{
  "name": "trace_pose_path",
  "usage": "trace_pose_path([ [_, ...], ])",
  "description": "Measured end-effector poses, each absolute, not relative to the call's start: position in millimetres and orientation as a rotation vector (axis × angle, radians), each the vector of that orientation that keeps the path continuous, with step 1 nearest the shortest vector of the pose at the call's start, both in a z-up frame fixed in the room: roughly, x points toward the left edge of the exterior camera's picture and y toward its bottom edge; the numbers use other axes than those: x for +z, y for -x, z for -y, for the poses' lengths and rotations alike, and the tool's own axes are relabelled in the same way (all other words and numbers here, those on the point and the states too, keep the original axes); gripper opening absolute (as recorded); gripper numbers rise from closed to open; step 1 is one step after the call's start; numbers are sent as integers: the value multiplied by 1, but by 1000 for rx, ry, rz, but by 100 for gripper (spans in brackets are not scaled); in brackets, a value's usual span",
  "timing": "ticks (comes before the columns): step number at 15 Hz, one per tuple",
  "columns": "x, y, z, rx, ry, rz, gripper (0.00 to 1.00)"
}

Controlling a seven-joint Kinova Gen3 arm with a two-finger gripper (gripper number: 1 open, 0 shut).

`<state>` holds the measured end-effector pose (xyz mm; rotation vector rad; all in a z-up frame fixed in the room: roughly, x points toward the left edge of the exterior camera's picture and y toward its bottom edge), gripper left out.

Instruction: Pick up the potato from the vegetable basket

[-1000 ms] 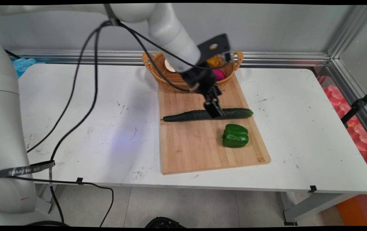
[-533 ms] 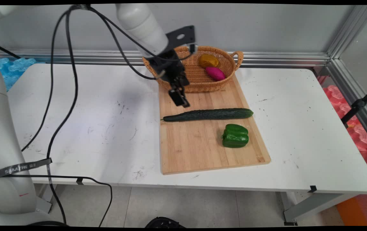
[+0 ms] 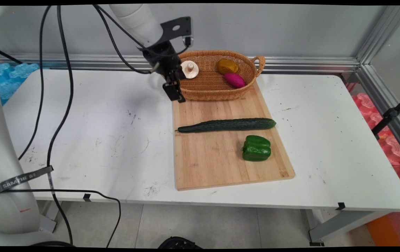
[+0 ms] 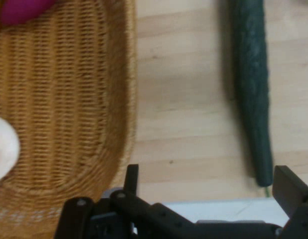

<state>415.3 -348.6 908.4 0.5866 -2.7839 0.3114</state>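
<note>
My gripper (image 3: 176, 95) hangs open and empty above the cutting board's (image 3: 214, 164) far left corner, just beside the left end of the wicker basket (image 3: 217, 91). In the hand view the gripper (image 4: 209, 185) has its fingers wide apart, with the board (image 4: 184, 99) and the table edge between them. A long dark cucumber (image 3: 226, 125) lies across the board; its stem end (image 4: 253, 94) shows near my right finger. In the basket (image 4: 69, 99) lie a white mushroom (image 3: 189, 69), a yellow-brown potato (image 3: 227, 65) and a purple sweet potato (image 3: 235, 80).
A green bell pepper (image 3: 256, 148) sits on the board's near right part. Black cables (image 3: 63, 105) hang from the arm over the table's left side. A metal rail (image 3: 291, 64) runs along the wall behind the table.
The gripper has moved from above the cucumber back and to the left, to the basket's left end. The cucumber stays where it lay.
</note>
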Motion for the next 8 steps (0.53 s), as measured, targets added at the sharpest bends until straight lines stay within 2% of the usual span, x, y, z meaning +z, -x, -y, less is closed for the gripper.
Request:
trace_pose_path([
  [4,918,-422,372,386,-594,2773,100],
  [8,928,-420,416,510,-574,2726,100],
])
